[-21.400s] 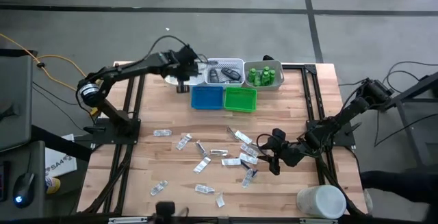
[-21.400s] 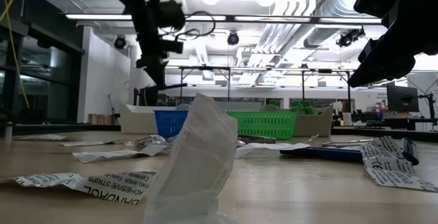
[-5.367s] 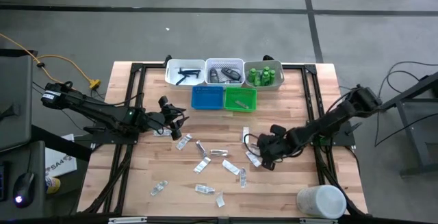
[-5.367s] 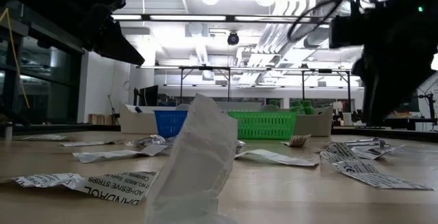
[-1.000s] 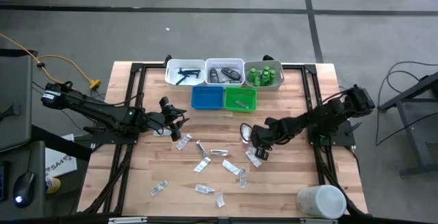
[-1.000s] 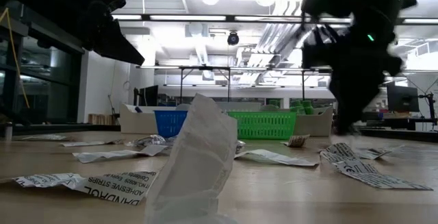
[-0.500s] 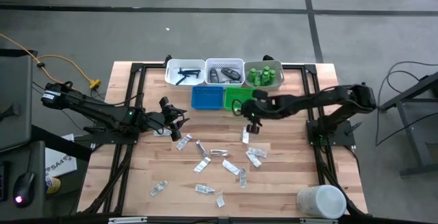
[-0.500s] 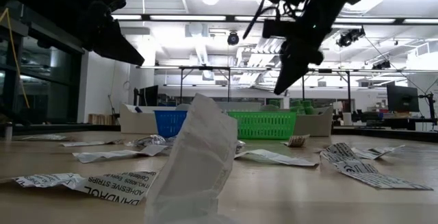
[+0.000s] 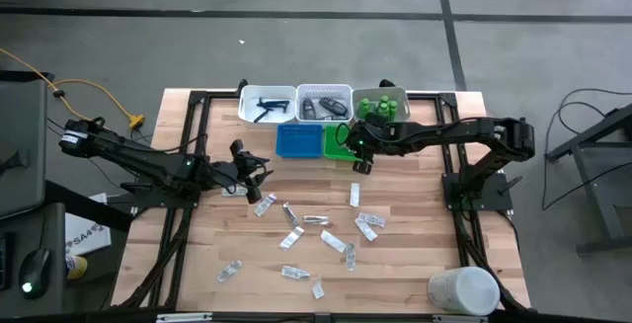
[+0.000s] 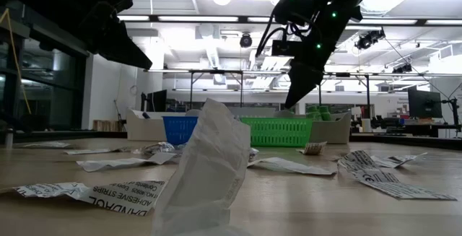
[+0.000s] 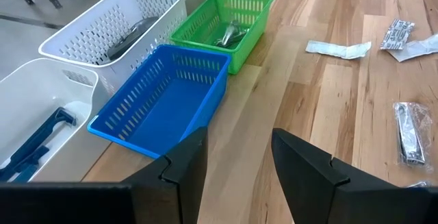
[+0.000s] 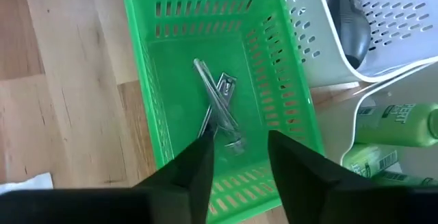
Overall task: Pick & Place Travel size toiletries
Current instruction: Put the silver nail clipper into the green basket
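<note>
My right claw [image 9: 357, 155] hangs over the near edge of the slotted green plastic tray [image 12: 161, 125], fingers spread and holding nothing. Inside it lie thin, shiny metal clippers [image 12: 217, 114], crossed over one another. Next to it sits the blue tray [image 11: 164, 104], same slotted walls, nothing visible inside. Behind them, a perforated white basket [image 9: 324, 104] holds dark grey oblong pieces [image 12: 350, 18], another white bin [image 9: 265, 104] holds dark sticks, and a third carries small green bottles [image 9: 380, 108]. Flat, crinkled clear and white packets [image 9: 318, 226] lie scattered across the pale wooden tabletop [image 9: 415, 264]. My left claw [image 9: 247, 170] waits above the tabletop's left side, released, its fingers apart.
</note>
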